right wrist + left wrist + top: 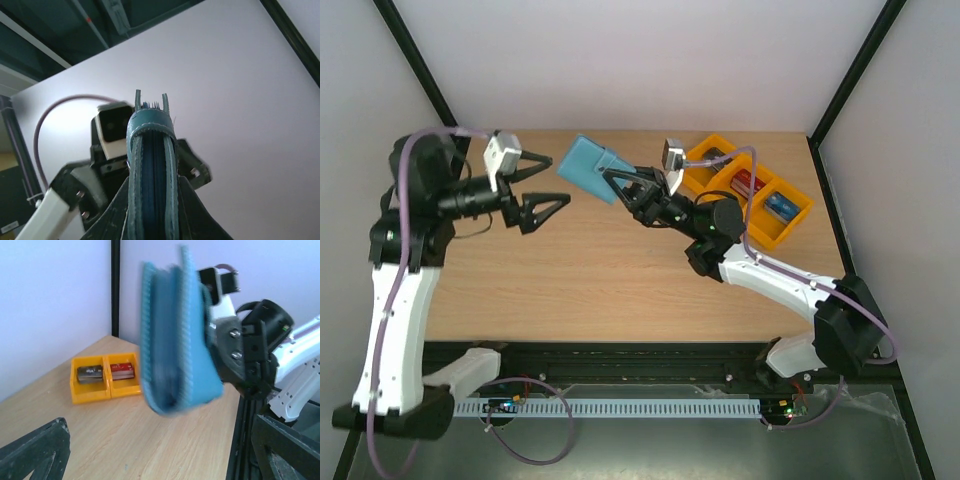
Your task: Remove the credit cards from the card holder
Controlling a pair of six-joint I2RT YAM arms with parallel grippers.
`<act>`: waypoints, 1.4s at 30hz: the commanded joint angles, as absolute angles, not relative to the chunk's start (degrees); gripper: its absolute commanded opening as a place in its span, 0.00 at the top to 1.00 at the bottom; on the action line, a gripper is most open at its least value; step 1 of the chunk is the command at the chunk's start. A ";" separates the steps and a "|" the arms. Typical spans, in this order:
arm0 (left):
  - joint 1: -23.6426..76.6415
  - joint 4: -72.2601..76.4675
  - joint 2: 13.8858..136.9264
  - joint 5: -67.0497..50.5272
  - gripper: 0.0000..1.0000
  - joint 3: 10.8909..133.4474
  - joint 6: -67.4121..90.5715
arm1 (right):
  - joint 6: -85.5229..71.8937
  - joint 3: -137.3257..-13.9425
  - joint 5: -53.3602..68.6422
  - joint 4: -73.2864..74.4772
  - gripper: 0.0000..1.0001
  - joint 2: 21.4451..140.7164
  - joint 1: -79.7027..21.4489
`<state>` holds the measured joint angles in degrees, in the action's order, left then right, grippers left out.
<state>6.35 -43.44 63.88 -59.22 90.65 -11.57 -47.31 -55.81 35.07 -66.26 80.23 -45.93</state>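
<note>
**Card holder aloft in my right gripper, left gripper open beside it**

My right gripper (pixel 616 183) was clamped on one edge of the card holder (pixel 588 167) and held it in the air above the far middle of the table (pixel 620 270). The teal holder was folded shut like a book. From my right wrist I looked straight along its edge, with two stitched leaves pressed close and a darker blue strip between them. I could not tell whether any card sat inside.

My left gripper (pixel 560 181) hung just to the left of the holder with its fingers spread wide apart, touching nothing and pointing toward the holder's free side. In my left wrist view the holder stood nearly upright and blurred, with my right gripper's black fingers closed on its right-hand edge.

The orange tray (pixel 791 231) lay at the far right of the table, well apart from the holder. A dark grey card (pixel 90 372) lay in one compartment, a red card (pixel 122 371) in the next and a blue card (pixel 780 204) in the third.
</note>
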 commanded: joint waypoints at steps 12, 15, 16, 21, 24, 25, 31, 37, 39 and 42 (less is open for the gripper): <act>11.21 5.28 47.01 -57.38 0.12 63.90 26.49 | -50.09 -58.26 38.98 -77.56 0.98 82.57 -47.55; 11.93 8.79 48.45 -56.00 0.14 63.81 29.90 | -49.42 -58.99 41.17 -76.98 0.98 83.25 -47.89; 12.21 10.14 48.52 -56.10 0.17 63.52 30.71 | -49.20 -59.12 41.54 -76.56 0.98 83.40 -47.90; 13.07 12.60 47.93 -56.17 0.63 61.30 32.47 | -47.21 -59.52 42.04 -73.61 0.98 83.62 -47.90; 13.33 9.63 47.37 -55.10 0.97 60.86 31.03 | -45.78 -59.92 42.48 -71.81 0.98 83.57 -47.90; 13.33 7.70 47.16 -54.36 0.98 61.00 29.87 | -44.65 -59.86 42.17 -70.46 0.98 83.21 -47.88; 13.52 -7.28 44.86 -39.87 0.98 61.01 20.63 | -22.78 -60.73 27.77 -40.29 0.50 75.19 -47.59; 14.30 -12.72 43.50 -26.33 0.98 58.75 13.92 | -5.14 -62.94 5.24 -16.60 0.45 70.02 -48.11; 15.16 -12.99 43.27 -24.30 0.98 57.52 12.89 | -1.66 -65.34 2.57 -11.61 0.48 71.36 -49.64; 15.79 -13.55 43.26 -22.56 0.98 56.28 12.82 | 3.73 -68.12 -2.04 -8.25 0.52 74.06 -54.68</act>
